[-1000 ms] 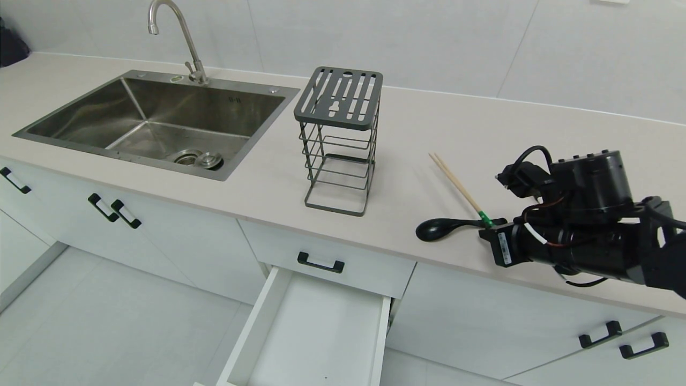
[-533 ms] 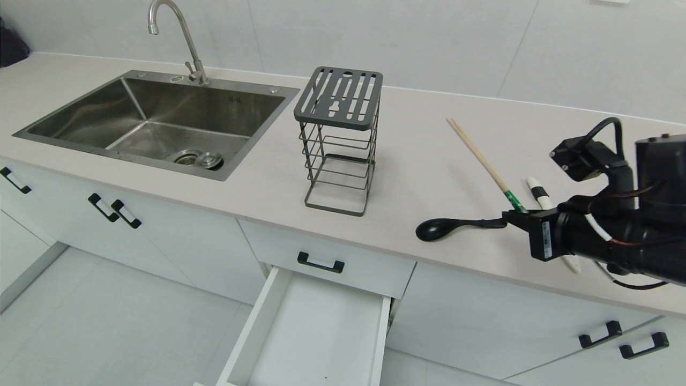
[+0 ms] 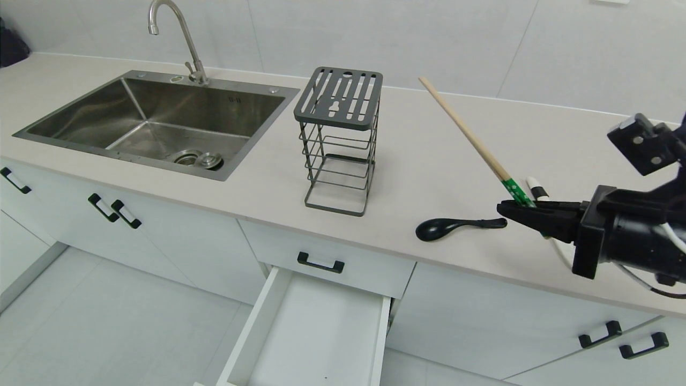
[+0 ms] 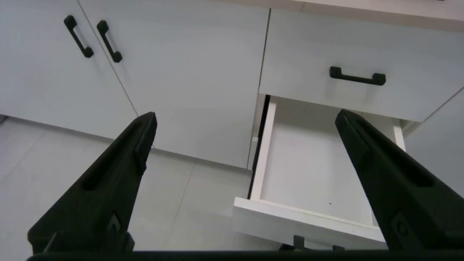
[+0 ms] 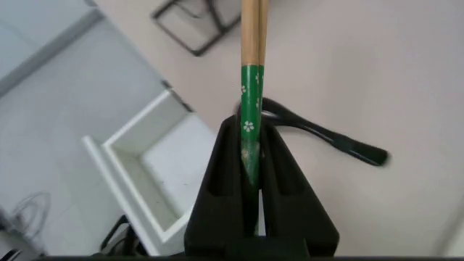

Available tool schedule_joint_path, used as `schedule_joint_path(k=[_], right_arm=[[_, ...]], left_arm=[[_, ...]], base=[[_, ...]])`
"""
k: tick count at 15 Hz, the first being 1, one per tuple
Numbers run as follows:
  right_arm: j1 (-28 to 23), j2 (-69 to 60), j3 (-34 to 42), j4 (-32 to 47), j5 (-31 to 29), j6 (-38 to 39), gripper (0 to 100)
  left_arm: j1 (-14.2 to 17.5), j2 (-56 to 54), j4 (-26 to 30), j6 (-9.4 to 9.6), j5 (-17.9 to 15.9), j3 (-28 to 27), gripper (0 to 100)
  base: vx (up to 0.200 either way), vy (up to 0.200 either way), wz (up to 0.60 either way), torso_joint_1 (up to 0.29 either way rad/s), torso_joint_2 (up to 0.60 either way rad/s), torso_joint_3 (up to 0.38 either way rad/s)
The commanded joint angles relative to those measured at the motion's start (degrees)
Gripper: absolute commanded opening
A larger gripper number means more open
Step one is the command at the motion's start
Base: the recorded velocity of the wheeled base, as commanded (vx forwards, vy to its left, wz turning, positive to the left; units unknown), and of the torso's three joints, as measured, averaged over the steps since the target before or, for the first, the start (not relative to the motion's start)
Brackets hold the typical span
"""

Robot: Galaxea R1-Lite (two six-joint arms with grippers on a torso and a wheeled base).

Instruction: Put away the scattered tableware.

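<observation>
a kitchen countertop [image 3: 418, 161] seen from above, with a steel sink [image 3: 80, 115] and a curved faucet [image 3: 179, 37] in the upper left of the head view. a dark grey wire utensil rack [image 3: 338, 139] with a slotted top stands upright at the centre. at the right edge of the frame, the right gripper [image 3: 522, 212] is closed narrowly on a pair of wooden chopsticks [image 3: 466, 134], pinching their green flower-patterned ends. the chopsticks slant from the gripper up and to the left, and their plain tips end to the right of the rack's top. the right wrist view shows the same gripper [image 5: 254, 138] with the chopsticks [image 5: 251, 43] held side by side between its black fingers. a black spoon [image 3: 453, 227] lies flat on the counter just left of the gripper, bowl to the left, near the front edge. a white utensil with a black band [image 3: 534, 187] lies just behind the gripper, partly hidden. below the counter, at the bottom centre of the frame, a white drawer [image 3: 316, 332] is pulled out. in the left wrist view, the left gripper [image 4: 246, 119] hangs with its fingers spread wide, holding nothing, in front of the cabinet fronts and above the same drawer [image 4: 319, 174].
</observation>
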Motion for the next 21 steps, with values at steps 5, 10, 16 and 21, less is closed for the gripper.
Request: schedule_joint_path(k=[5, 10, 16, 21], right_arm=[[0.7, -0.4, 1.2, 0.3, 11.7, -6.9, 0], [4.7, -0.3, 5.9, 1.1, 11.6, -8.3, 0], [18.3, 5.5, 5.3, 2.7, 2.1, -7.9, 0], [31.4, 11.4, 3.6, 2.1, -11.4, -5.3, 0]], left_arm=[[0.0, 0.1, 0.0, -0.07, 0.0, 0.0, 100], [0.0, 0.1, 0.0, 0.02, 0.0, 0.0, 100], [0.0, 0.1, 0.0, 0.02, 0.0, 0.0, 100], [0.0, 0.1, 0.0, 0.02, 0.0, 0.0, 100]], base=[[0.000, 0.000, 0.00, 0.000, 0.00, 0.000], [0.000, 0.000, 0.00, 0.000, 0.00, 0.000], [0.000, 0.000, 0.00, 0.000, 0.00, 0.000], [0.000, 0.000, 0.00, 0.000, 0.00, 0.000]])
